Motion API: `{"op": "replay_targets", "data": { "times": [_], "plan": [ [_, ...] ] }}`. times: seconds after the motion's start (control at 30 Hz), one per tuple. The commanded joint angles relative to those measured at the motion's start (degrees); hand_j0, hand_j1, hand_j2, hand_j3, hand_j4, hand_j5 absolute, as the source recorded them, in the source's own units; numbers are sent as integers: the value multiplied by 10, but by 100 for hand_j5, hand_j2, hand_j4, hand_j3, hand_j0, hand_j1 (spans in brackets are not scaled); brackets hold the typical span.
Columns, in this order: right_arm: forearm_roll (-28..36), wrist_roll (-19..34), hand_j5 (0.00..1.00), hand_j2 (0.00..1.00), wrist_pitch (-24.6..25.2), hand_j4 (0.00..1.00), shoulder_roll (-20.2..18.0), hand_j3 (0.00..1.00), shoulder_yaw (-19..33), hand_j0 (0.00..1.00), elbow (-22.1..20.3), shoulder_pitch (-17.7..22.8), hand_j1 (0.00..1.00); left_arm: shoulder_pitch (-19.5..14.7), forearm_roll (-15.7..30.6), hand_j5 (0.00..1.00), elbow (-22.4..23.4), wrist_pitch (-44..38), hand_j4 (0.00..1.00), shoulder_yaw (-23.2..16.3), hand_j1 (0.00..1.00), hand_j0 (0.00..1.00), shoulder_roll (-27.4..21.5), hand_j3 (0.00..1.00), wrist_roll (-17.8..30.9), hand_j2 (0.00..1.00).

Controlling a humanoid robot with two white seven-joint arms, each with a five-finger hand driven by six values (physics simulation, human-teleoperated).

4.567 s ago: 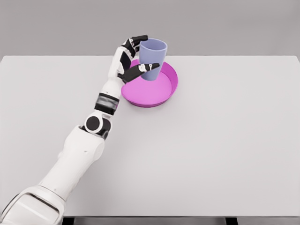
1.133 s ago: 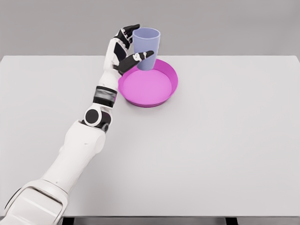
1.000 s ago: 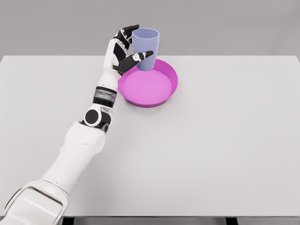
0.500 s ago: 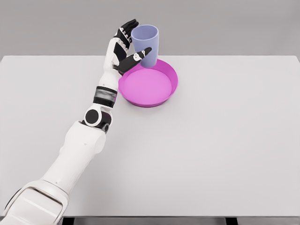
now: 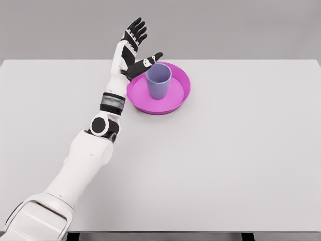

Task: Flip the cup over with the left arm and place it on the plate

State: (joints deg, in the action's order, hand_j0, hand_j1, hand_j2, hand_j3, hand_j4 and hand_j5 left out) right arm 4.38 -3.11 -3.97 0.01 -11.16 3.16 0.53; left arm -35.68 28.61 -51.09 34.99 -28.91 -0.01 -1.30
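The fingers [image 5: 135,30] of the left hand [image 5: 131,50] are spread and point upward, and they hold nothing. The thumb [image 5: 152,59] sticks out to the right, its tip near the rim of the cup [image 5: 158,82] but not touching it as far as the view shows. The fingers are black with white segments, and the back of the hand is white.

The cup is pale lavender-blue. It stands upright, mouth up, inside the plate [image 5: 183,93], roughly in the plate's middle. Its base rests on the plate's floor.

The plate is bright magenta, round, with a raised rim. It sits on a white table [image 5: 225,160], midway between left and right and close to the far edge.

The left arm [image 5: 90,155] is white with a dark band at the wrist and a black joint at the elbow. It enters from the lower left corner and reaches diagonally up toward the plate. The wrist lies just beside the plate's left rim.

The hand is raised above the table, beyond and to the left of the cup. Behind the table is a plain grey background.
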Motion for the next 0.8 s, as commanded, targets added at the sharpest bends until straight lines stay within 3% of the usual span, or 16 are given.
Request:
{"op": "replay_targets", "data": {
  "times": [0.0, 0.17, 0.2, 0.27, 0.33, 0.4, 0.5, 0.57, 0.6, 0.67, 0.77],
  "plan": [
    [0, 0, 100, 100, -1, 100, 0, 100, 0, 100, 0, 0, 100, 0, 0, 92, -1, 0, 92, 0, 92, 92, 0, 92, 0, 92],
    [0, -1, 100, 100, 0, 100, 0, 100, 0, 100, 0, 0, 100, -1, 2, 91, -4, 0, 91, 0, 91, 91, 0, 91, 2, 91],
    [0, 0, 100, 100, -1, 100, 0, 100, 0, 100, 0, 1, 100, -7, 6, 91, -23, 0, 91, 0, 91, 91, 0, 91, 2, 91],
    [0, -1, 100, 100, 0, 100, 0, 100, 0, 100, 0, 0, 100, -3, 64, 92, -85, 0, 92, -29, 92, 92, -61, 92, 6, 92],
    [0, 0, 100, 100, 0, 100, 0, 100, 0, 100, 0, 1, 100, -2, 173, 93, -124, 0, 93, -103, 93, 93, -158, 93, 17, 93],
    [0, 0, 100, 100, -1, 100, 0, 100, 0, 100, 0, 0, 100, 0, 243, 100, -161, 0, 100, -123, 100, 100, -248, 100, 57, 100],
    [0, 0, 100, 100, 0, 100, 0, 100, 0, 100, 0, 0, 100, 31, 242, 100, -226, 0, 100, -134, 100, 100, -374, 100, 133, 100],
    [0, 0, 100, 100, 0, 100, 0, 100, 0, 100, 0, 0, 100, 33, 219, 100, -262, 0, 100, -193, 100, 100, -473, 100, 218, 100],
    [0, 0, 100, 100, -1, 100, 0, 100, 0, 100, 0, 0, 100, 35, 189, 100, -287, 0, 100, -199, 100, 100, -527, 100, 249, 100],
    [0, 0, 100, 100, 0, 100, 0, 100, 0, 100, 0, 0, 100, 47, 154, 100, -314, 0, 100, -197, 100, 100, -567, 100, 264, 100],
    [0, 0, 100, 100, 0, 100, 0, 100, 0, 100, 0, 0, 100, 55, 150, 100, -320, 0, 100, -193, 100, 100, -606, 100, 281, 100]
  ]
}}
